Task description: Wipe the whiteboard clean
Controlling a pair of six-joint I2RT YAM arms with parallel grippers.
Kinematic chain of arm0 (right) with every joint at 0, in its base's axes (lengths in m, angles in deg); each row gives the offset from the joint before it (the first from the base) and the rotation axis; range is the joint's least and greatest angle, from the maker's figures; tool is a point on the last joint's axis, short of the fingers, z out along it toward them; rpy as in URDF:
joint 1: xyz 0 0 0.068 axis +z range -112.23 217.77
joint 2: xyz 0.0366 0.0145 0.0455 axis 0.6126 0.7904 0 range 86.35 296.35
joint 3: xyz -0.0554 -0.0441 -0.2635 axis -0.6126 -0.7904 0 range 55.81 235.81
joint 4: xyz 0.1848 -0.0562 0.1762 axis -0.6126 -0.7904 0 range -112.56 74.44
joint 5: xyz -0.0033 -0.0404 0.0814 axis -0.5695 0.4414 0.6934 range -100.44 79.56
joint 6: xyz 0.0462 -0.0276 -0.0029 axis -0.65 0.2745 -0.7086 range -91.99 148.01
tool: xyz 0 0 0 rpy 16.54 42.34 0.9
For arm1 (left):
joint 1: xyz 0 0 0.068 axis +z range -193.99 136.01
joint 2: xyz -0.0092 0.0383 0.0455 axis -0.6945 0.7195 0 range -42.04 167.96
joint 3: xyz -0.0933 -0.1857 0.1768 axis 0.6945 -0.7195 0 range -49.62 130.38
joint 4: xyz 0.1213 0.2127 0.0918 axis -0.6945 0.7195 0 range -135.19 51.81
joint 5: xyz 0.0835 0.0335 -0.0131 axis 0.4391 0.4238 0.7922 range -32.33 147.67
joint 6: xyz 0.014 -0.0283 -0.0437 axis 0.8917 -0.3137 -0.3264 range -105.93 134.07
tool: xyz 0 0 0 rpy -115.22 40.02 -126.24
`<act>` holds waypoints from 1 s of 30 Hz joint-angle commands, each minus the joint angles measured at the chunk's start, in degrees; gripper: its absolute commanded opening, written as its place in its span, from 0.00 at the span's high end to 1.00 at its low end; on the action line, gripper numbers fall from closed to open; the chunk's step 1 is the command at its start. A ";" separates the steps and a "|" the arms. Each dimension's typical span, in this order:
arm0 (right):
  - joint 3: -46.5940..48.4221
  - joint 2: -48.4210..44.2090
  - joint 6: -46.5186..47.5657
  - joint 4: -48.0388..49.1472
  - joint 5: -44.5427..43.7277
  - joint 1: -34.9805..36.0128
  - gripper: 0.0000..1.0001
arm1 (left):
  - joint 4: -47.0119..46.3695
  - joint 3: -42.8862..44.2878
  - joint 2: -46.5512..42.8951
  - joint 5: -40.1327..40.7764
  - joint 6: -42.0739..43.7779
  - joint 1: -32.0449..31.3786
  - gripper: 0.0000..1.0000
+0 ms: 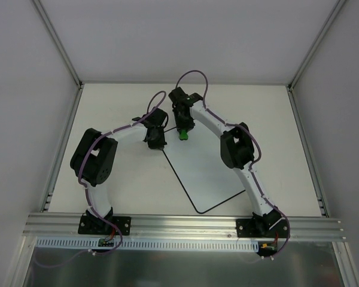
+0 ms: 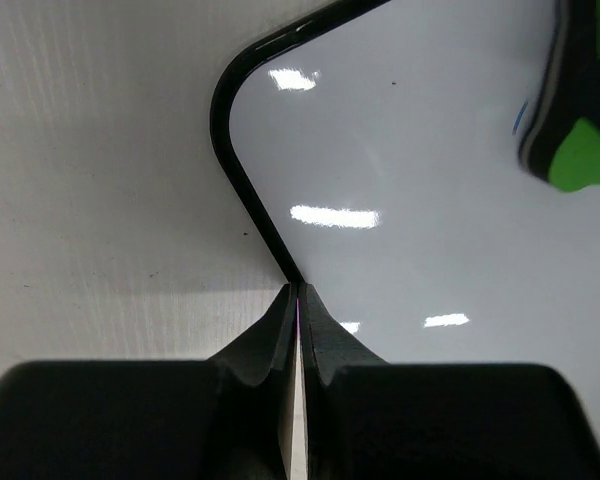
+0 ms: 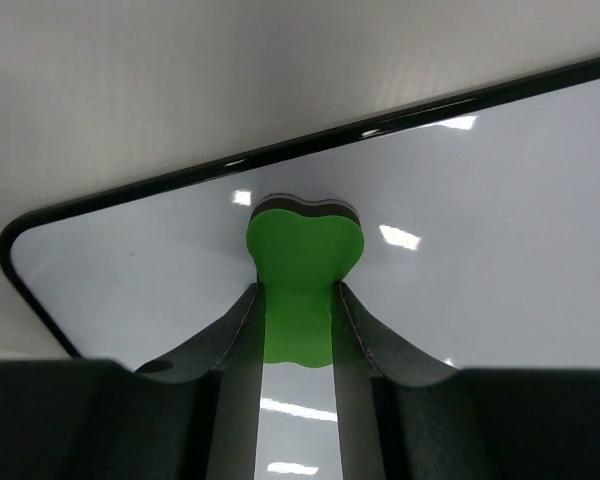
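The whiteboard (image 1: 209, 173) lies flat and skewed on the table, white with a thin black border. My left gripper (image 1: 155, 140) is shut, its tips resting on the board's black edge near a rounded corner (image 2: 298, 292). My right gripper (image 1: 182, 127) is shut on the green eraser (image 3: 302, 270) and holds its dark felt face against the board (image 3: 460, 250) near the far edge. The eraser also shows in the left wrist view (image 2: 585, 155), with a tiny blue mark (image 2: 520, 118) beside it on the board (image 2: 400, 180). The rest of the visible board is white.
The white table (image 1: 119, 179) is boxed in by grey walls at the left (image 1: 24, 119), back and right. An aluminium rail (image 1: 185, 224) runs along the near edge and carries both arm bases.
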 commanded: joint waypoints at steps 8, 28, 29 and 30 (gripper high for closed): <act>-2.02 1.05 2.70 -3.16 4.37 5.35 1.00 | 3.83 -0.88 1.28 -2.09 -1.49 -1.84 1.00; -43.50 -26.89 -2.05 12.21 -1.26 -13.89 1.00 | 3.83 -3.16 -3.02 0.81 -1.75 0.10 1.00; -46.04 -28.38 -1.96 12.92 -0.91 -14.51 1.00 | 3.92 -3.08 -4.25 0.99 -1.75 0.27 1.00; -47.10 -31.53 -1.43 13.88 -0.90 -15.91 1.00 | 3.92 -2.90 -5.21 1.25 -1.75 0.27 1.00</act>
